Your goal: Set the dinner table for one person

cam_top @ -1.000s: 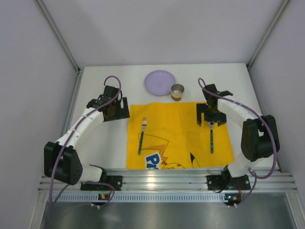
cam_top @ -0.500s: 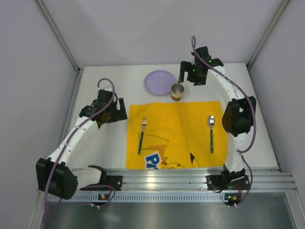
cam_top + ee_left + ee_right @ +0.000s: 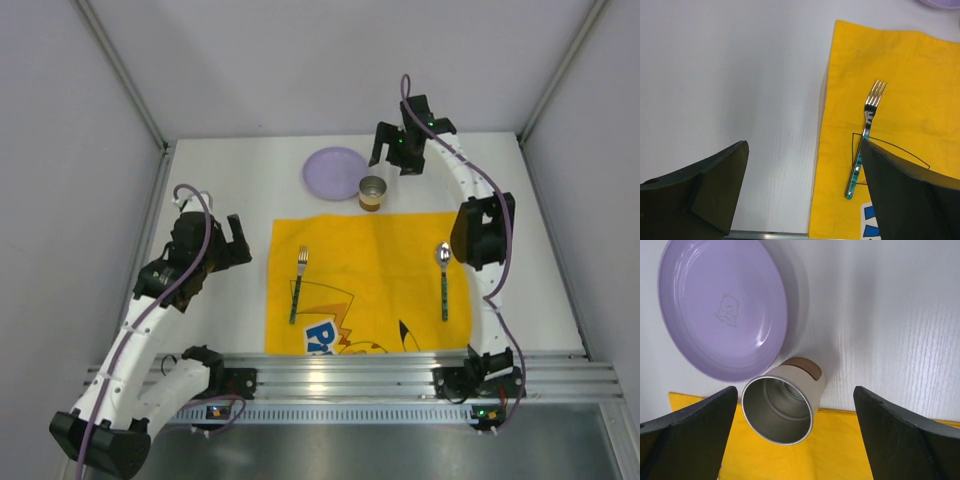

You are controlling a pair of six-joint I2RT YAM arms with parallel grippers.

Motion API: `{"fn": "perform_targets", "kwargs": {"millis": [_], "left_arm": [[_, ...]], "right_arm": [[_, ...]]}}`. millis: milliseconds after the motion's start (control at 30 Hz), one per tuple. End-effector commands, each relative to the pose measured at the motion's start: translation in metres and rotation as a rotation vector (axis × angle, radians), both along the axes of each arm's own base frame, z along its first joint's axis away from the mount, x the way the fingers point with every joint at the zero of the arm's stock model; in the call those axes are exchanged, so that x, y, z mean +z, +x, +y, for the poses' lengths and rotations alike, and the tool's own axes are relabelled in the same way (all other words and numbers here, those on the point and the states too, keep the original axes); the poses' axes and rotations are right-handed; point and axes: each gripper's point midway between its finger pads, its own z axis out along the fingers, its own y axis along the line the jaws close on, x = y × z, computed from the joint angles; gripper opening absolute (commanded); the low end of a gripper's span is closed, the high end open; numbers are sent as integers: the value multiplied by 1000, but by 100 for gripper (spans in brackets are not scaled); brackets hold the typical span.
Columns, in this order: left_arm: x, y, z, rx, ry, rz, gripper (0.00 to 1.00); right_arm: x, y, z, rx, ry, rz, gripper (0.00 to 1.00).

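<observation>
The desk (image 3: pixel 270 165) lay beneath both sets of jaws and carried everything in view. The right jaws stood wide apart and empty, hanging above the far part of the desk. The metal cup (image 3: pixel 782 407) sat upright below them, roughly midway between the two fingers, with its open mouth facing up. The purple plate (image 3: pixel 722 310) lay just beside the cup, on the side of the jaws' left finger and a little beyond it. The far edge of the yellow placemat (image 3: pixel 370 290) ran right under the cup's near side.

The left jaws were also spread wide and held nothing, over bare desk. The fork (image 3: pixel 866 137) lay ahead of them, toward their right finger, on the placemat's edge strip with its tines pointing away.

By the look of it, the setting was about half made. The placemat was spread, the fork lay along one side of it and the spoon (image 3: pixel 444 283) along the other, well apart, with open cloth between them. The plate was not yet on the placemat, and the cup probably wanted placing too. The right jaws seemed best placed for either.
</observation>
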Motion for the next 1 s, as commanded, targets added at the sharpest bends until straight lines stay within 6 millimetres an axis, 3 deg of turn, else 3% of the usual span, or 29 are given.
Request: {"fn": "perform_targets", "kwargs": {"millis": [0, 100, 267, 300, 367, 400, 433, 567, 667, 833, 967], "left_arm": [[7, 1, 5, 9, 15, -43, 99], [6, 0, 7, 20, 14, -45, 99], [4, 1, 9, 37, 18, -54, 99], [4, 1, 11, 45, 22, -55, 99], [3, 1, 12, 52, 25, -57, 99], [2, 0, 13, 52, 26, -55, 99], [2, 1, 13, 53, 28, -54, 99], [-2, 2, 12, 50, 35, -44, 99], [-4, 3, 11, 44, 35, -37, 99], [-5, 4, 9, 31, 31, -33, 99], [-7, 4, 8, 27, 32, -23, 99]], "right_arm": [[7, 18, -4, -55, 2, -45, 100], [-2, 18, -10, -82, -23, -27, 100], [-13, 2, -24, -77, -75, 12, 100], [-5, -2, -26, -75, -76, -2, 100], [-11, -11, -29, -66, -84, 5, 100], [2, -15, -29, -61, -79, -19, 100], [-7, -23, -31, -57, -85, 0, 99], [6, -29, -33, -56, -63, -71, 98], [3, -37, -32, -47, -56, -60, 98], [-14, -38, -24, -48, -73, -30, 87], [-36, -35, -3, -13, -99, 5, 73]]}}
